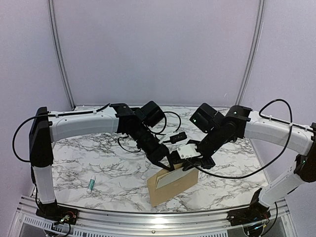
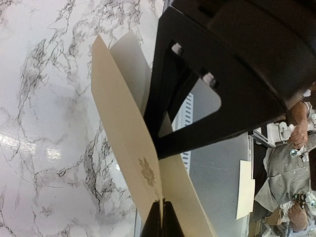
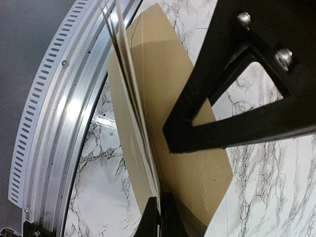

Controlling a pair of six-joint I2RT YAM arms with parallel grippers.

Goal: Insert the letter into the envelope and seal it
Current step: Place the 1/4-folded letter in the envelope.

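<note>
— What's under you, and around you?
— A white marble-patterned table [image 1: 98, 153] veined in grey; an aluminium rail [image 1: 148, 216] along its near edge; pale lilac walls [image 1: 158, 49] behind, with curved metal poles [image 1: 58, 49].
— Anything to read?
— At the left a white glue stick [image 1: 92, 183] with a green band lies on the marble; its label is too small to read.
— And your jaws?
— My left gripper [image 2: 162, 219] is pinched tight on the envelope [image 2: 123, 138], brown kraft, a small leaf ornament [image 2: 147, 174] near my fingertips; my right gripper [image 3: 160, 217] is closed fast on the edge of the letter [image 3: 197, 163], pale.
— Where are the papers?
— Tilted together at the near middle of the table, close to the rail, the letter against the envelope; whether it sits inside I cannot tell; past the table's edge, a person [image 2: 286, 163] in a striped shirt.
</note>
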